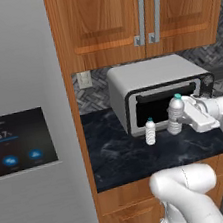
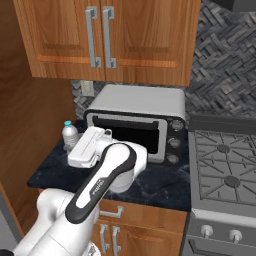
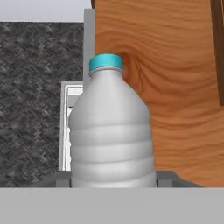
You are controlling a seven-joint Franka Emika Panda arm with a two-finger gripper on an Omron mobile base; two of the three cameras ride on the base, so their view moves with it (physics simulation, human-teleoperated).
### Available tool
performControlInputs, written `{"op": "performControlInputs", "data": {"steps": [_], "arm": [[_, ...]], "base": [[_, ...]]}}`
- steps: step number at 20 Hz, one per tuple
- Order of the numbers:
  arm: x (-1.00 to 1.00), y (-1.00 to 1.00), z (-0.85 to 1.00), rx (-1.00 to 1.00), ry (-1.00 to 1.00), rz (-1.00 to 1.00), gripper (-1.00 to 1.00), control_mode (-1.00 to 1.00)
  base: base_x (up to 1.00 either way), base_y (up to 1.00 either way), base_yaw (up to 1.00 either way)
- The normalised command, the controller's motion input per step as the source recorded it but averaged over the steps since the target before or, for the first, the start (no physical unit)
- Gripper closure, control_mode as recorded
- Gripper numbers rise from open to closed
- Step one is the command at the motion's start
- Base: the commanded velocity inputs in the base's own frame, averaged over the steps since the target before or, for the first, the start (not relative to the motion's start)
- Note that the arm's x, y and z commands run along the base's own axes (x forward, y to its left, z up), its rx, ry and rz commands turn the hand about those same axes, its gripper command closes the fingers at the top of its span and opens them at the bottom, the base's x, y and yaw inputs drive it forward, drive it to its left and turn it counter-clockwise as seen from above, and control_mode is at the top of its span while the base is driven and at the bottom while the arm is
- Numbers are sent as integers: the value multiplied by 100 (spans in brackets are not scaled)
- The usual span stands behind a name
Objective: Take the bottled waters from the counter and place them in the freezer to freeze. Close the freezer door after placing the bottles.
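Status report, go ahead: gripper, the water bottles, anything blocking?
Gripper shut on larger clear ribbed blue-capped bottle, lifted off dark marbled counter. Smaller clear blue-capped bottle standing beside it. Silver toaster oven close behind; nothing blocking.

Upright bottle [image 3: 112,131] clamped between gripper [image 3: 113,178] fingertips [image 3: 165,178].

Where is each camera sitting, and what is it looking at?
Left base view: behind the arm's left, looking over the counter; the gripper is shut on the taller bottle, the smaller bottle beside.
Right base view: behind the arm's right, facing the toaster oven and stove; arm in front.
Hand view: on the hand, close on the gripped bottle.
Both base views share counter and toaster oven.
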Motion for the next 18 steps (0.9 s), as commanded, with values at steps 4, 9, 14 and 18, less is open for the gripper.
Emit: {"op": "performControlInputs", "data": {"steps": [4, 9, 14, 18], "arm": [[-83, 23, -2, 0, -8, 10, 100, -100], [-45, 0, -6, 2, -6, 2, 100, -100], [0, 1, -5, 0, 1, 1, 100, -100], [0, 0, 0, 0, 0, 0, 100, -100]], "base": [[0, 0, 0], [0, 0, 0], [0, 0, 0], [0, 0, 0]]}}
